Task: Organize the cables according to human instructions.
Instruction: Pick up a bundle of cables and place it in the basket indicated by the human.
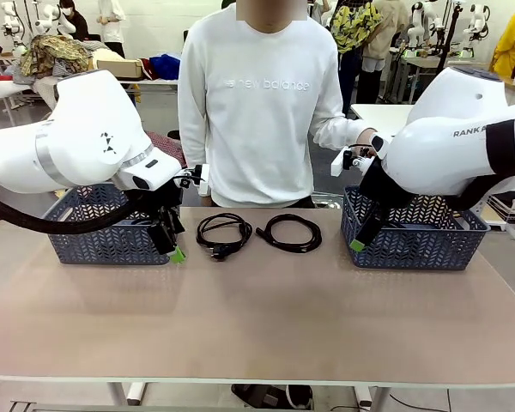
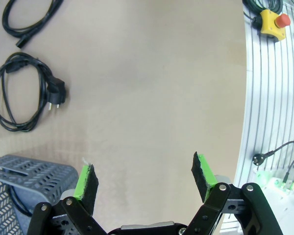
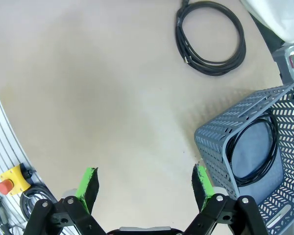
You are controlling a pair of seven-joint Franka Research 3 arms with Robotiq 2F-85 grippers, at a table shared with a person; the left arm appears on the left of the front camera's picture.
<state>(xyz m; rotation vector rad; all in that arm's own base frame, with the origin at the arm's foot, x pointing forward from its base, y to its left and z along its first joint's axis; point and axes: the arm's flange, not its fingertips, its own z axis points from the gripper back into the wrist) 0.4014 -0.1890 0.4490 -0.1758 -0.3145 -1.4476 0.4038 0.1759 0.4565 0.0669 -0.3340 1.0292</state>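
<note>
Cables first: two of the thin black coiled cords are out on the beige table (image 2: 152, 98), and neither arm has one. Left gripper (image 2: 143, 175) hangs with its green pads spread as wide as they go, nothing between them and bare tabletop underneath. Right by one pad sits the corner of the blue-grey perforated plastic basket on the left (image 2: 34, 169). A bit further out, on that same side and ahead of the fingertips, lies the coiled black cable with the two-pin plug (image 2: 56, 91). Beyond it is the plain black coiled cable (image 3: 210, 70).

Right gripper (image 3: 144, 182) is the same story: fully spread, empty. Its matching blue-grey basket on the right (image 3: 213, 147) is just beside one pad, with a third black coil (image 3: 276, 144) already lying flat inside. The plain coil is ahead of this gripper, well apart.

Looks like both arms are waiting on the person in the white sweatshirt (image 1: 253, 112) across the table. Whether a hand is pointing can't be told. For the pick, the best bet is to drop straight over one side of a coil so the pads straddle all the strands together, not the plug. Then squeeze firmly and lift high enough that the dangling loops clear the basket rim.
</note>
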